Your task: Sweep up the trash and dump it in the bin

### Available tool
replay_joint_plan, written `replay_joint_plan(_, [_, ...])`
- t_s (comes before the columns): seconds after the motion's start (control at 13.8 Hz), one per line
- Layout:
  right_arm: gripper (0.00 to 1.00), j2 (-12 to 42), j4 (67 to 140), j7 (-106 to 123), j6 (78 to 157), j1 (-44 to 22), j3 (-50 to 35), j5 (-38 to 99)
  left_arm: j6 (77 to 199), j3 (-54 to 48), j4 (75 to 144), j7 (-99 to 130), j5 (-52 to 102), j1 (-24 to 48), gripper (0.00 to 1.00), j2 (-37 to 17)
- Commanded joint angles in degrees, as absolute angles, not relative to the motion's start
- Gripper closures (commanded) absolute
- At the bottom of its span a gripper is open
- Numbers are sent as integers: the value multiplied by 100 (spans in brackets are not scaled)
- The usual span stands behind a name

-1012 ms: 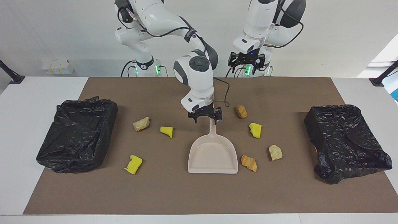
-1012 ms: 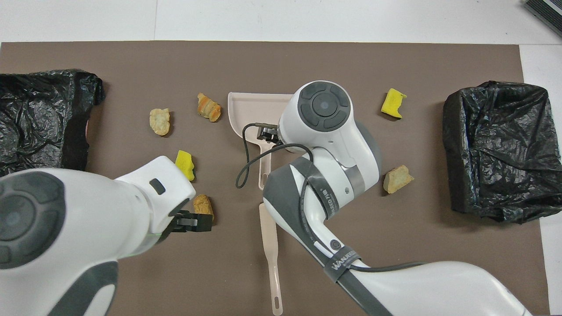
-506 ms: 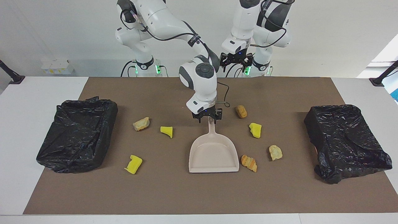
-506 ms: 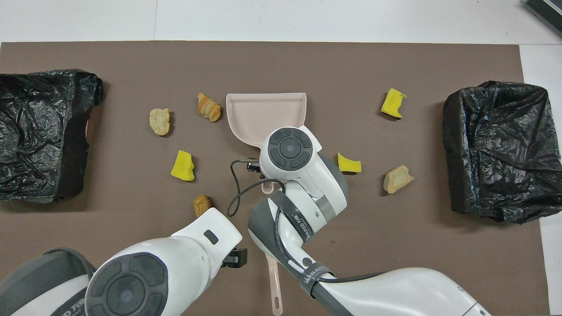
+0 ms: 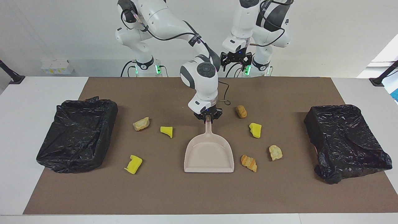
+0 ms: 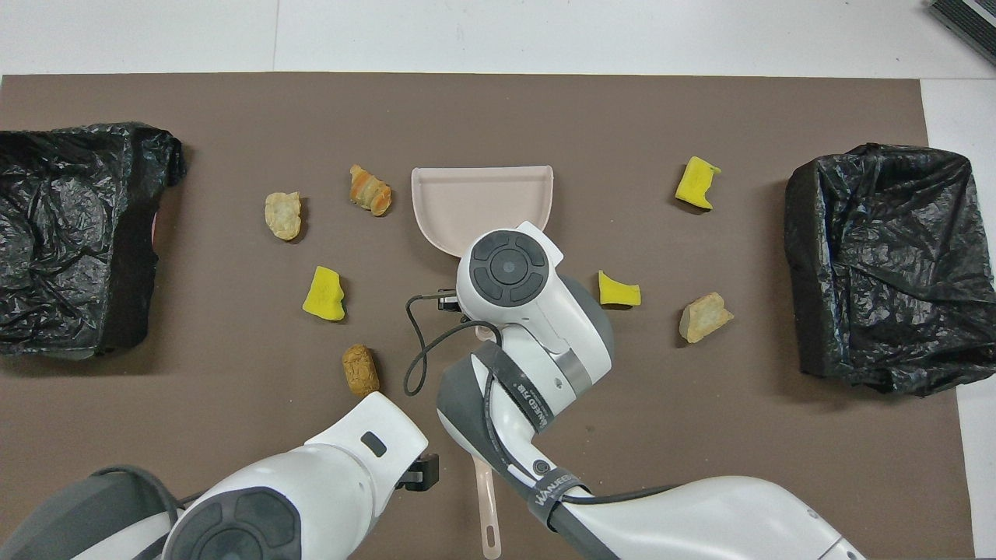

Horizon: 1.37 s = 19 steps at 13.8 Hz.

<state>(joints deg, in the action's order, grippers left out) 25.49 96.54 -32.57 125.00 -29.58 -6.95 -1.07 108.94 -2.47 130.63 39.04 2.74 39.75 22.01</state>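
1. Right gripper: fingers pinching the handle of the beige dustpan, pan flat on the brown mat mid-table.
2. Left gripper: raised by its base, fingers spread, moving down.
3. Trash: seven scraps scattered on the mat either side of the dustpan.

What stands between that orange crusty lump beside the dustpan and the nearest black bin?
Only another scrap: a pale lump lies between the orange lump, which sits beside the dustpan, and that bin. Nothing else visible is in the way.
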Motion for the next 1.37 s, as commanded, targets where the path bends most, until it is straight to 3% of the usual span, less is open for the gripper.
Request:
replay_joint_plan(0.0, [100, 2409, 9738, -2017, 12481, -2761, -738, -176, 11477, -185, 13569, 4436, 255, 4315, 0, 2382])
replay_joint_plan(0.29, [100, 2075, 9721, -821, 11920, -2321, -738, -141, 11934, -185, 13798, 4763, 299, 4587, 0, 2207])
replay_joint_plan(0.58, [100, 1855, 9721, 1119, 11278, -1873, -738, -88, 13076, -176, 13966, 5474, 299, 5185, 0, 1303])
replay_joint_plan(0.8, [100, 1793, 9721, 2369, 10891, -1714, -738, -70, 13359, -185, 13966, 5713, 299, 5431, 0, 976])
replay_joint_plan(1.08, [100, 1740, 9773, 4637, 10767, -1574, -729, -114, 13333, -185, 13966, 5730, 299, 5511, 0, 835])
replay_joint_plan(1.16, [100, 1740, 9782, 4919, 10697, -1565, -729, -175, 13324, -185, 13966, 5730, 299, 5528, 6, 826])
replay_joint_plan(1.3, [100, 1723, 9782, 5552, 10617, -1573, -721, -280, 13289, -185, 14010, 5687, 351, 5651, 6, 835])
